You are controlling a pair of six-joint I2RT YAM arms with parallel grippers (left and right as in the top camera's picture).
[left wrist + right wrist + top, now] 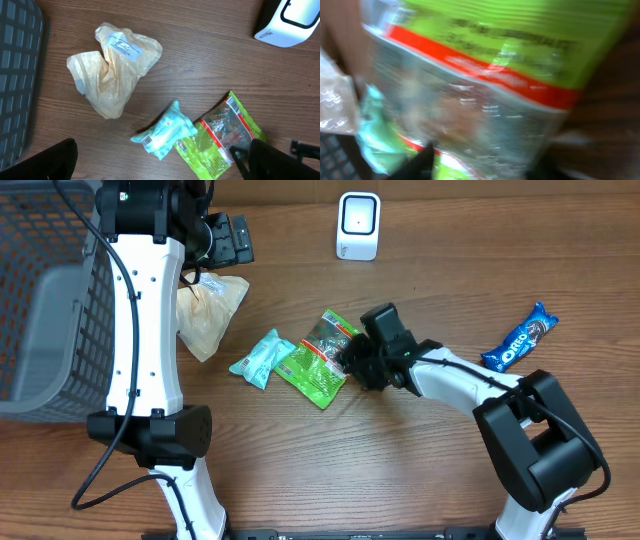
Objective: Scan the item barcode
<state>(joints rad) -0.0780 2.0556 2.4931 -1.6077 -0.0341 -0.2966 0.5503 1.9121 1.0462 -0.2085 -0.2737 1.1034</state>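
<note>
A green snack packet with a red band and a clear window lies on the wooden table, near the middle. My right gripper is at its right end, closing on that edge. In the right wrist view the packet fills the frame, blurred, with the gripper straddling it. The white barcode scanner stands at the back of the table. My left gripper hangs open at the back left, holding nothing. From its wrist view the open gripper looks down on the packet.
A teal packet lies just left of the green one. A crumpled tan bag sits beside the left arm. A blue Oreo pack lies at the right. A grey mesh basket occupies the left edge.
</note>
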